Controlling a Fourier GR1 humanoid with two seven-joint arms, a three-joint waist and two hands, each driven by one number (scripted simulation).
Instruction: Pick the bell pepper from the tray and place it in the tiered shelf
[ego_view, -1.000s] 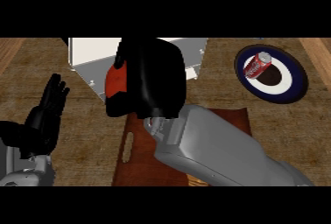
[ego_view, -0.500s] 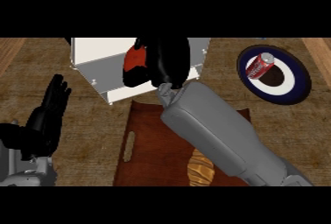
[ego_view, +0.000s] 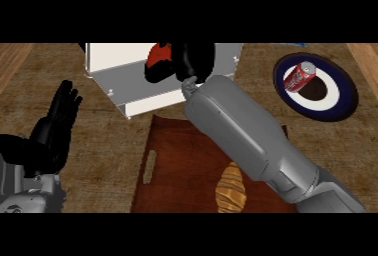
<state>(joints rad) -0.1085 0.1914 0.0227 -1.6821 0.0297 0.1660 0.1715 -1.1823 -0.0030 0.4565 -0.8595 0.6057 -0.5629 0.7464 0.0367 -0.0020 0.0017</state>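
My right hand reaches over the white tiered shelf at the top centre, its fingers curled round the red bell pepper. Only the pepper's left part shows beside the hand. The right forearm crosses the brown wooden tray, which lies below the shelf. My left hand rests open at the left edge, fingers up.
A croissant lies on the tray near its lower edge, partly behind my forearm. A dark blue and white plate at the upper right carries a red can.
My right hand has carried the bell pepper away from the tray, up and to the right, over the shelf. The left hand has not moved.
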